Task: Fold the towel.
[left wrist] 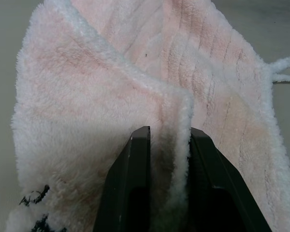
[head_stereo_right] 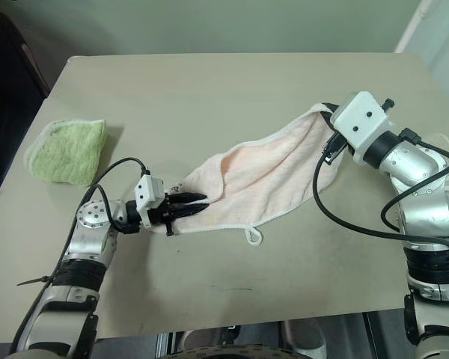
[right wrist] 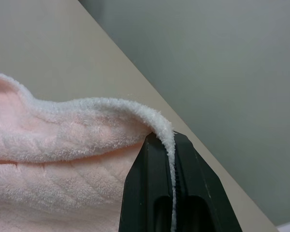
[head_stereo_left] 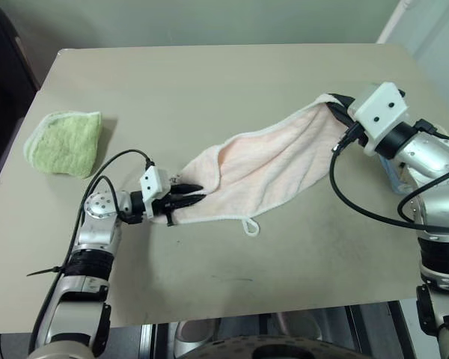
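Two hands are at the pale pink terry-cloth towel (head_stereo_left: 273,168): the left hand (head_stereo_left: 185,196) is open around its near corner low over the beige counter (head_stereo_left: 209,82), the right hand (head_stereo_right: 331,129) pinches its raised far hem.

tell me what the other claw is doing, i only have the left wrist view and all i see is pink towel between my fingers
Observer: The right claw is shut on the towel's whitish hem at the far corner, raised off the table.
Operator: is the cloth flat between them
Observer: No, it sags in a twisted band from the right claw down to the left claw near the table.
Operator: anything else on the table
Observer: A folded green towel lies off to the left, apart from the pink one.
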You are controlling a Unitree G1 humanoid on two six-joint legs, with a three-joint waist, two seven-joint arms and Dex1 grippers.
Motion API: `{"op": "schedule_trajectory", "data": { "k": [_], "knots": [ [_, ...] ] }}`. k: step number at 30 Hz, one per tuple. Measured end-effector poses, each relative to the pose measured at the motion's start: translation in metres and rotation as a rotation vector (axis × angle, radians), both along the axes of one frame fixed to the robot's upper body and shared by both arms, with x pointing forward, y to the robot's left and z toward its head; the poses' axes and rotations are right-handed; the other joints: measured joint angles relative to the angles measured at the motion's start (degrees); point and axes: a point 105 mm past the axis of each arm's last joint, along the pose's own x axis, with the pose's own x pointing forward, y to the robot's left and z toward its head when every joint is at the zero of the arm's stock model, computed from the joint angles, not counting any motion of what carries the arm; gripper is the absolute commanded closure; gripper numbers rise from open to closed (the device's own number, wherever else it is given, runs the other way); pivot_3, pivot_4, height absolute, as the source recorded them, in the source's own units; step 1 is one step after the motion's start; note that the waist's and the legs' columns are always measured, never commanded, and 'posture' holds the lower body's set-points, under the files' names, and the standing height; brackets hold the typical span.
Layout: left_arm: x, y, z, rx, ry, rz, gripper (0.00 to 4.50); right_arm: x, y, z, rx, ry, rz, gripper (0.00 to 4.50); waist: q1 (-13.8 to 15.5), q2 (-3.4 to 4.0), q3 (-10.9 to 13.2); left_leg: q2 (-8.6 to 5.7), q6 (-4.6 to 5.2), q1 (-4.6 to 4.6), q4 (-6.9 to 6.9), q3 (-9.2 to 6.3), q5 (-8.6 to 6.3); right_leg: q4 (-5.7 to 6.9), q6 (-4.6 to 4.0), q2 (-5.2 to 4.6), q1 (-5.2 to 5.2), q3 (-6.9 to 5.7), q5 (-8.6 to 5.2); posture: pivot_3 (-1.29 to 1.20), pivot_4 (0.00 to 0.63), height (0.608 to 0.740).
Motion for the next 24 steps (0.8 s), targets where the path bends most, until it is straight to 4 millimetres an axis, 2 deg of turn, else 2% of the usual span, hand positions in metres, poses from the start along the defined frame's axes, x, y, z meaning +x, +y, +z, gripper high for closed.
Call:
{"op": "schedule_trajectory", "data": {
  "k": [2,4,6,9,12,18,24],
  "knots": [
    [0.000,-0.001,0.000,0.006,-0.007,-0.005,3.45,0.000,0.000,0.000,0.000,0.000,0.000,4.50,0.01,0.00,0.00,0.00,0.00,0.00,0.00,0.00,0.00,0.00,0.00,0.00,0.00,0.00,0.00,0.00,0.150,0.740],
    [0.000,-0.002,-0.001,0.014,-0.013,-0.007,3.83,0.000,0.000,0.000,0.000,0.000,0.000,4.50,0.01,0.00,0.00,0.00,0.00,0.00,0.00,0.00,0.00,-0.01,0.00,0.00,0.01,0.00,0.00,0.00,0.150,0.740],
    [0.005,-0.006,0.000,-0.003,-0.033,0.007,4.41,0.000,0.000,0.000,0.000,0.000,0.000,4.50,0.17,0.00,0.00,0.00,0.01,0.00,0.02,0.00,0.01,-0.01,0.03,-0.01,0.02,0.00,0.01,0.00,0.150,0.740],
    [0.009,-0.012,0.002,-0.038,-0.037,0.018,4.46,0.000,0.000,0.000,-0.001,-0.001,0.001,4.50,0.18,0.00,0.00,0.00,0.02,0.00,0.04,0.00,0.01,-0.01,0.05,-0.01,0.03,0.00,0.03,0.00,0.150,0.740],
    [0.015,-0.012,0.012,-0.115,-0.021,0.044,4.46,0.000,0.000,0.000,-0.001,-0.001,0.001,4.50,0.14,0.00,0.00,0.00,0.02,0.00,0.02,0.00,0.01,0.00,0.05,0.00,0.02,0.00,0.04,0.00,0.150,0.740],
    [0.035,0.008,0.049,-0.292,-0.003,0.162,4.46,0.001,-0.001,-0.001,-0.001,0.000,-0.002,4.50,0.15,-0.02,0.01,0.00,-0.01,-0.03,0.04,0.00,0.05,-0.02,0.08,0.00,0.02,-0.03,0.05,0.00,0.150,0.740],
    [0.062,0.041,0.118,-0.466,-0.076,0.295,4.46,0.003,-0.005,-0.002,0.002,0.005,-0.011,4.50,0.22,-0.02,0.01,-0.01,-0.03,-0.04,0.06,0.01,0.29,-0.05,0.10,-0.01,0.05,-0.04,0.07,0.00,0.150,0.740]
  ]
}}
